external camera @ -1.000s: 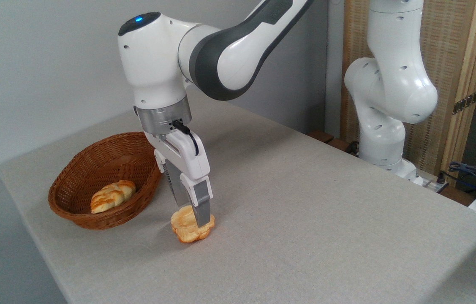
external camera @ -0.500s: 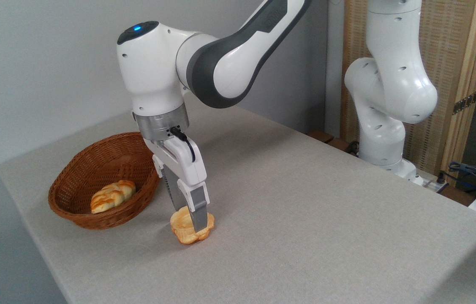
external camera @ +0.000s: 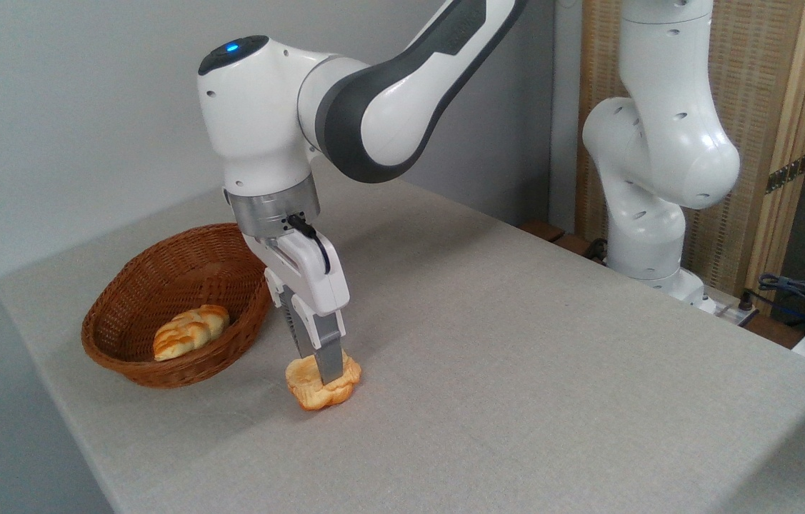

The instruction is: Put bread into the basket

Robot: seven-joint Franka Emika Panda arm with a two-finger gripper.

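The claw [external camera: 323, 375] points straight down and pinches the little flower-shaped bun [external camera: 322, 385], which sits on the desk [external camera: 516, 371] just beside the wicker basket [external camera: 177, 303], so it looks ready to lift it in next to the braided roll [external camera: 190, 330].

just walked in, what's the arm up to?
The gripper is down on the flower-shaped bun on the table, fingers closed on it. The bun hasn't been lifted yet. The wicker basket sits just to its left and already holds a braided roll.
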